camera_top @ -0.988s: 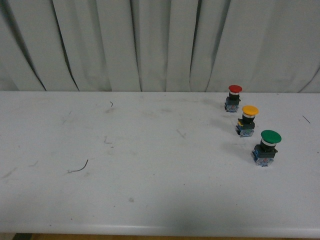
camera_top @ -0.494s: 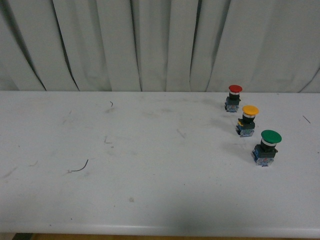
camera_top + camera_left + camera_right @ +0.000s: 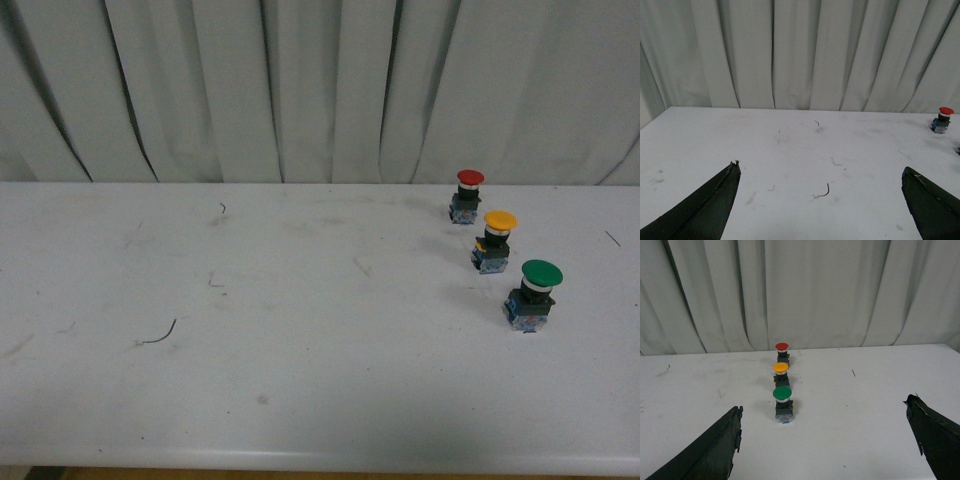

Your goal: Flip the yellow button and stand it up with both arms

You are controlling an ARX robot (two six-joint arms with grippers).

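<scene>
Nearest in both wrist views are the pincers themselves. The left pincer (image 3: 820, 200) is released, its two dark fingers spread to the lower corners of the frame with nothing between them but bare white surface (image 3: 300, 350). The right pincer (image 3: 825, 440) is likewise released and empty, fingers splayed wide at the lower left and lower right. Neither arm appears in the front view.

Farther out, at the right of the front view, three buttons stand in a slanting row. The green button (image 3: 533, 295) is closest, the yellow button (image 3: 495, 241) sits in the middle, and the red button (image 3: 466, 196) is farthest, near the curtain (image 3: 300, 90). In the right wrist view the same row runs up the centre of the frame, with the yellow button (image 3: 781, 373) between the other two.

The yellow button is a round orange-yellow cap over a black collar and a blue-black block, and it seems to stand upright, cap on top.

Judging from this, the task looks either finished or not begun. If a move remains, the right pincer is best placed, and it must reach between close neighbours without knocking them.
</scene>
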